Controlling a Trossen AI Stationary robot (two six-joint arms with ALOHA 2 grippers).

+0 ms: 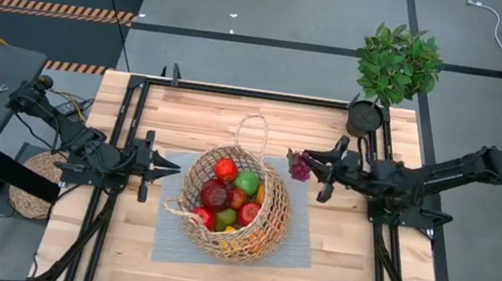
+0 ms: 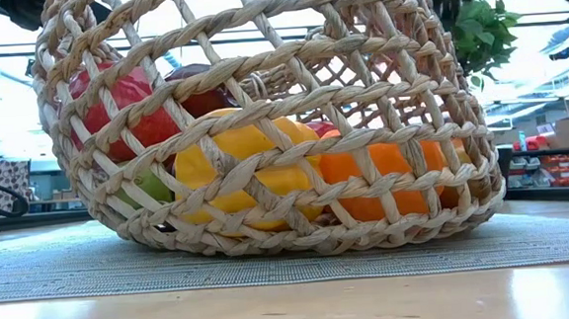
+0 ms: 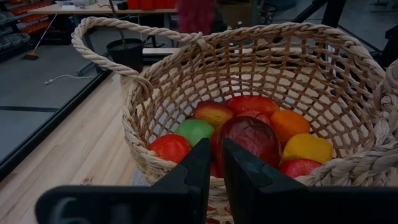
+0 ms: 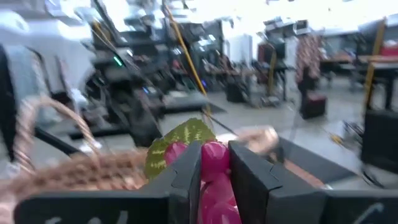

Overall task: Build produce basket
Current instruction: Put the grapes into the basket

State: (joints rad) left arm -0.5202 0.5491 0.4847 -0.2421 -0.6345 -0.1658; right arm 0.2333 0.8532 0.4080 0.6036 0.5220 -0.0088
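Observation:
The tan wicker basket (image 1: 234, 202) stands on a grey mat at the table's middle, tilted a little in the low view (image 2: 263, 131). Inside lies produce: red, green, orange and yellow pieces (image 3: 249, 134). My left gripper (image 1: 175, 165) is shut, level, just left of the basket's rim (image 3: 216, 146), with nothing in it. My right gripper (image 1: 296, 157) hovers off the basket's far-right rim, shut on a bunch of purple grapes (image 1: 301, 169) with a green leaf (image 4: 177, 140). My right gripper pinches the grape bunch (image 4: 214, 165) between its two fingers, just below the leaf. The fingers come nearly level from the table's right. The bunch is lifted clear of the table and hangs partly below the fingers, outside the basket.
A leafy plant in a black pot (image 1: 394, 67) stands at the table's far right corner, behind my right arm. The grey mat (image 1: 295, 250) reaches past the basket. A flat round woven mat (image 1: 33, 184) lies off the table's left edge, by a side table with a phone and keys.

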